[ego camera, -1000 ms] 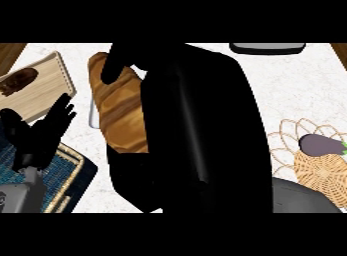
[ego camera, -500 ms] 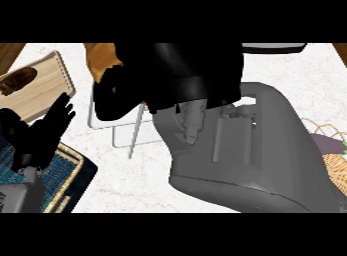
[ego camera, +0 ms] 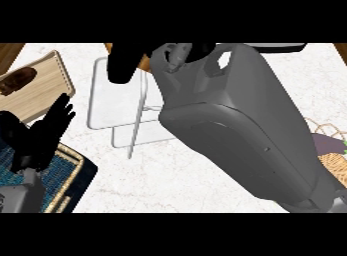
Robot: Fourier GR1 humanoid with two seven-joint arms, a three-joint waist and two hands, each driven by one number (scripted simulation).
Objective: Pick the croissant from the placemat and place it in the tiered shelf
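Note:
My right hand point(ego camera: 124, 62) is at the far edge of the counter, fingers curled downward, above the back of the wire tiered shelf point(ego camera: 106, 107). Only thin orange slivers of the croissant point(ego camera: 143, 63) show beside the fingers; the hand and wrist hide the rest. The grey right forearm point(ego camera: 235, 125) crosses the view from lower right to top centre and covers the shelf's right side. The blue placemat point(ego camera: 69, 182) with a woven border lies at the lower left. My left hand point(ego camera: 37, 137) rests open over it, fingers up.
A wooden cutting board point(ego camera: 47, 75) with a dark brown item point(ego camera: 15, 81) lies at the far left. At the right edge a wicker basket point(ego camera: 338, 167) holds a purple eggplant point(ego camera: 327, 145). Bare marble counter point(ego camera: 168, 185) lies in front of the shelf.
The right arm has swung away and to the far edge, carrying the croissant with it. The croissant, plainly visible a second ago, is now almost hidden, and the shelf has come into view. The left hand stayed put.

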